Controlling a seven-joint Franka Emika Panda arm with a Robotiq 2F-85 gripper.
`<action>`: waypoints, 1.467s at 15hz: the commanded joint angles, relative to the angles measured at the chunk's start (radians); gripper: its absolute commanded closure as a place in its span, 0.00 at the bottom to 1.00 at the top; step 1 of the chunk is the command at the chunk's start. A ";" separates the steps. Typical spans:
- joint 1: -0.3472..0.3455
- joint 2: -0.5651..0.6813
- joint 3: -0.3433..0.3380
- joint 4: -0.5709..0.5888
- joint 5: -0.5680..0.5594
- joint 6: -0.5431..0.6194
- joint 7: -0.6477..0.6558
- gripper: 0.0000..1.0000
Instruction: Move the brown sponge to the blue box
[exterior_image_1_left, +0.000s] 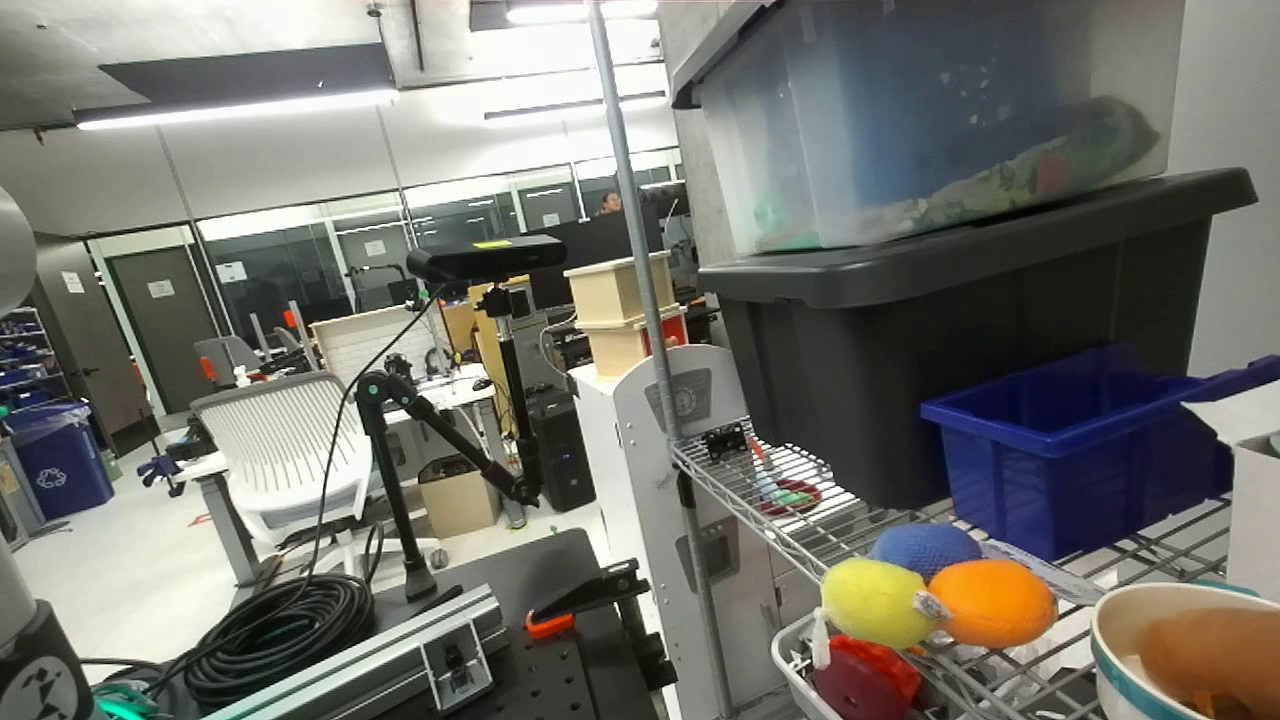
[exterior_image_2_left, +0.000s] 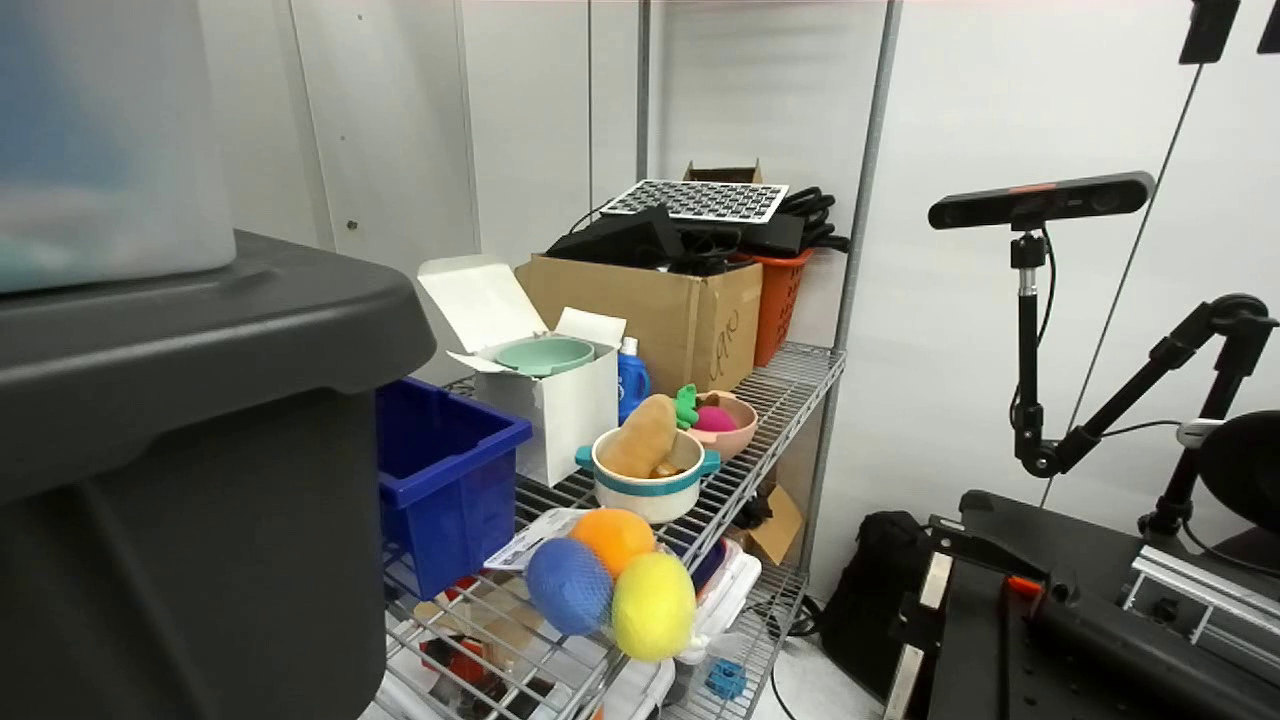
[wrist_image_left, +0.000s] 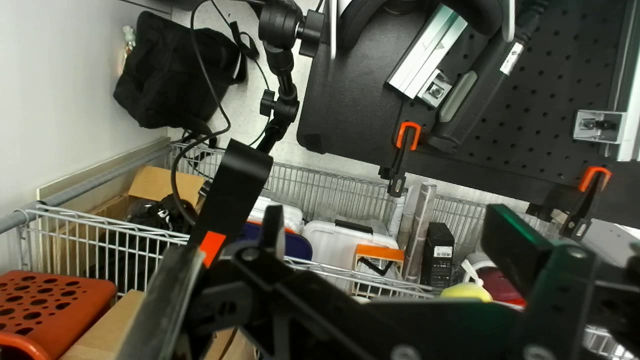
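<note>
Along white walls (exterior_image_2_left: 760, 90), on wire shelving (exterior_image_2_left: 800, 368), see the brown sponge (exterior_image_2_left: 645, 440) leaning in a white pot (exterior_image_2_left: 648, 508). Near the pot, find the blue box (exterior_image_2_left: 467, 515), between a white carton (exterior_image_2_left: 580, 420) and a dark tote (exterior_image_1_left: 850, 380). By the shelf edge, note an orange ball (exterior_image_2_left: 612, 540), a blue ball (exterior_image_2_left: 568, 587) and a yellow ball (exterior_image_2_left: 653, 607), bunched. In the wrist view, see the gripper (wrist_image_left: 387, 225) with fingers (wrist_image_left: 515, 245) spread wide apart.
</note>
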 joint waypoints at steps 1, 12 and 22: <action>0.011 -0.001 -0.005 0.003 -0.004 -0.004 0.006 0.00; 0.029 -0.001 0.006 0.004 0.003 0.005 0.011 0.00; 0.052 0.008 0.007 0.013 0.004 0.020 0.017 0.00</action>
